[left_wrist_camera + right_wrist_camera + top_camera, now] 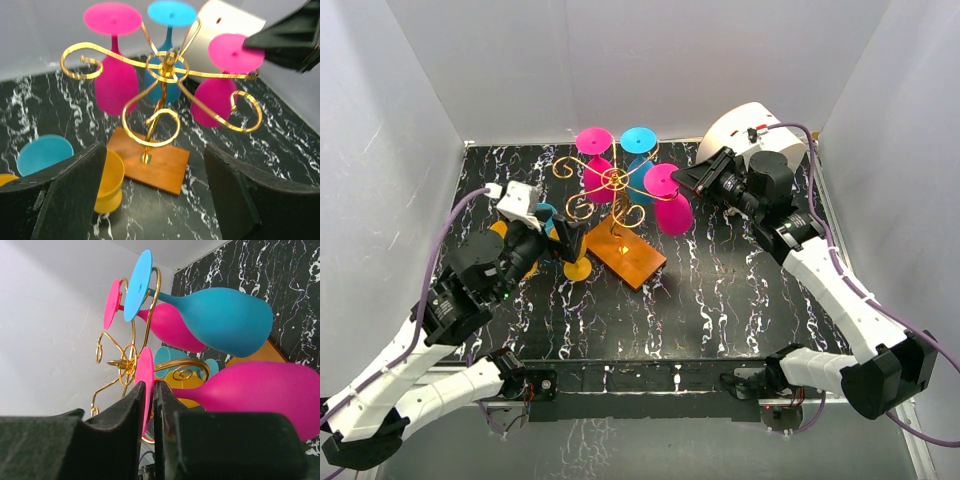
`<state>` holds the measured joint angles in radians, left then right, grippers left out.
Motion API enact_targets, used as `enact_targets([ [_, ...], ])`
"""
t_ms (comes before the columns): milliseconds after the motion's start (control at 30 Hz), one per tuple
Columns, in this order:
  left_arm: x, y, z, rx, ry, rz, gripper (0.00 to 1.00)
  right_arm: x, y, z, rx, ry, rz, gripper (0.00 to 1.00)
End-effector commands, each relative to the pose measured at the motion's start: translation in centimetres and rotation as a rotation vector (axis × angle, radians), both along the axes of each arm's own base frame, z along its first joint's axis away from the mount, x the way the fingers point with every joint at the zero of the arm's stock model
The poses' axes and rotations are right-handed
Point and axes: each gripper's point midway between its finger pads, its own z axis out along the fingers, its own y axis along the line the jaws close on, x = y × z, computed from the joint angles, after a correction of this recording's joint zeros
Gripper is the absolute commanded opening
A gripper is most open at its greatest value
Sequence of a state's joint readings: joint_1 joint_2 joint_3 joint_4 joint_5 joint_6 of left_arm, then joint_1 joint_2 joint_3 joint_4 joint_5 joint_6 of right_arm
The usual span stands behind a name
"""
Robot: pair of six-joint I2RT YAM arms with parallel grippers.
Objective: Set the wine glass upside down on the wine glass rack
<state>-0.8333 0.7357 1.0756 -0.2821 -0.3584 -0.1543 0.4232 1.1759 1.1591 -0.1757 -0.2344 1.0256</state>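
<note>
Right gripper (pixel 150 390) pinches the foot rim of pink wine glass (pixel 260 390), which hangs bowl-down on wine glass rack (pixel 616 180) ahead of its fingertips. Left gripper (pixel 155 150) spread, empty. Likely light, stiff, slick plastic; foot rim grips best.

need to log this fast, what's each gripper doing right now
left gripper: open, holding nothing
right gripper: closed on the foot of the pink wine glass

White-shelled arms (pixel 840 290) with black joints, purple cables (pixel 432 262) running along them, blocky matte-black hand fingers (pixel 250 200)
</note>
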Motion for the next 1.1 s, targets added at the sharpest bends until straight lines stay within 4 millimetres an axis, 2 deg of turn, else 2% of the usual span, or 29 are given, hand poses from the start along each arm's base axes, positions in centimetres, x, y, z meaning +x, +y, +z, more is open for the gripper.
enact_targets([
  [0,-0.1,0.6,-3.9,0.008,0.112,0.051,0.76,0.3,-0.1,3.7,0.008,-0.109,-0.003,0.13],
  [167,-0.1,0.9,-7.1,0.030,0.163,0.074,0.73,0.6,-0.2,3.4,-0.013,-0.105,-0.010,0.20],
  [367,0.2,1.2,-9.6,0.091,0.157,0.088,0.63,0.7,-0.5,3.2,-0.041,-0.103,-0.027,0.32],
  [467,0.5,1.1,-10.9,0.116,0.150,0.086,0.57,0.7,-0.9,3.2,-0.059,-0.101,-0.042,0.42],
  [667,0.9,1.3,-13.3,0.094,0.230,0.156,0.52,0.4,-1.8,3.2,-0.090,-0.103,-0.074,0.59],
  [833,0.7,-0.2,-14.4,0.059,0.279,0.108,0.49,0.2,-2.5,3.6,-0.105,-0.112,-0.103,0.66],
  [1067,1.6,-0.2,-15.7,0.056,0.257,0.111,0.48,-0.7,-4.0,4.8,-0.117,-0.138,-0.159,0.69],
])
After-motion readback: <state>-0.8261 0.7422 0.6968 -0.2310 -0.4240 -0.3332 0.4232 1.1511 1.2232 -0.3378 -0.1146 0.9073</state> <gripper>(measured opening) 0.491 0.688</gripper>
